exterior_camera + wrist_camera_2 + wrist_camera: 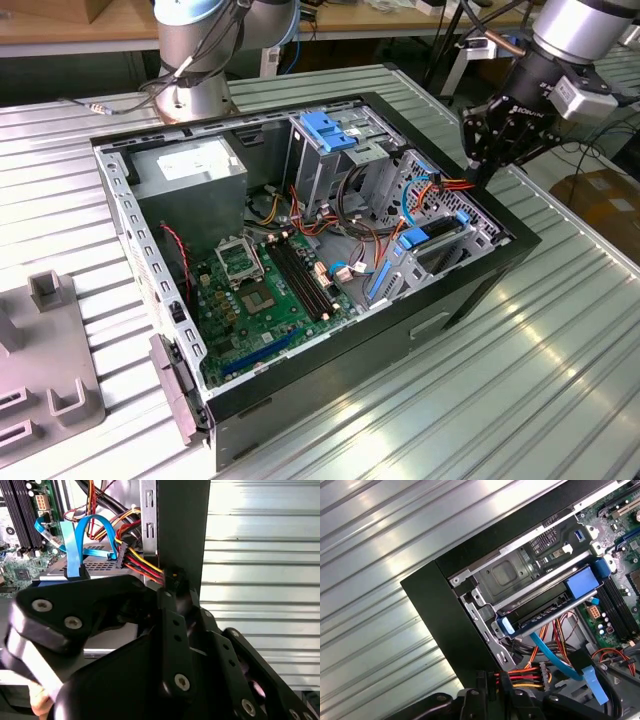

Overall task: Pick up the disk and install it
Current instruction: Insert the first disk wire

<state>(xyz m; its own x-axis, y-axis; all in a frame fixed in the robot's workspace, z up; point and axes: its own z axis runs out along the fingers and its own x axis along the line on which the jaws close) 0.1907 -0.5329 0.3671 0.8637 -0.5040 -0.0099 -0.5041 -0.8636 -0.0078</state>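
The disk (432,243) lies flat in the drive bay at the corner of the open computer case (350,352) on the exterior view's right. It is a dark grey slab with bright blue rails along its edges (540,614). In the second wrist view its grey face (95,567) sits beside a blue ribbon cable. My black gripper (478,165) hangs just above the case's rim by that corner. Its fingertips (172,582) are drawn together around a bundle of red, yellow and orange wires (525,672).
A tall metal cage with a blue latch (325,130) stands mid-case. The green motherboard (260,290) lies on the case floor and a power supply (195,165) sits at the back. A grey fixture (50,370) rests on the ribbed metal table (560,360).
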